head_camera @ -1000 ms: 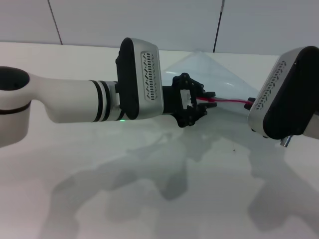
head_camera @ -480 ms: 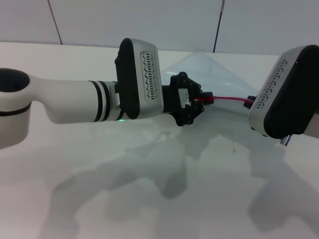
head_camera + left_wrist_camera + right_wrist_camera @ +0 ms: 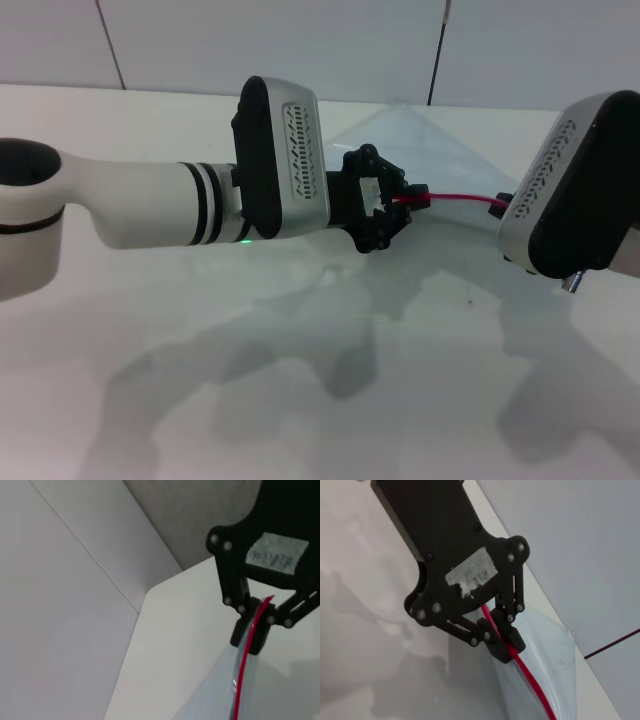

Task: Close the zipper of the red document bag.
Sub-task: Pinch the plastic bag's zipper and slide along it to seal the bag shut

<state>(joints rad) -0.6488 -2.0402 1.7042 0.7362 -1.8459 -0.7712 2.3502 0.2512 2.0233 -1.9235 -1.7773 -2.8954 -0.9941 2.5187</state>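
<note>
The red document bag (image 3: pixel 420 145) is a translucent pale pouch held up off the white table. Its zipper (image 3: pixel 460 198) shows as a thin red strip stretched between my two grippers. My left gripper (image 3: pixel 408 200) reaches in from the left and is shut on the strip's left end. The right wrist view shows that left gripper (image 3: pixel 501 632) pinching the zipper (image 3: pixel 530 680). My right gripper (image 3: pixel 252 630) is shut on the zipper (image 3: pixel 243 675) in the left wrist view. In the head view it is mostly hidden behind its wrist housing (image 3: pixel 575 190). I cannot make out the slider.
The white table (image 3: pixel 300 380) spreads out below both arms, carrying their shadows. Grey wall panels (image 3: pixel 300 40) rise behind the far table edge. The left forearm (image 3: pixel 130 205) spans the left half of the scene.
The red strip between the grippers now bows slightly. The left gripper has shifted very slightly; the right arm looks unmoved.
</note>
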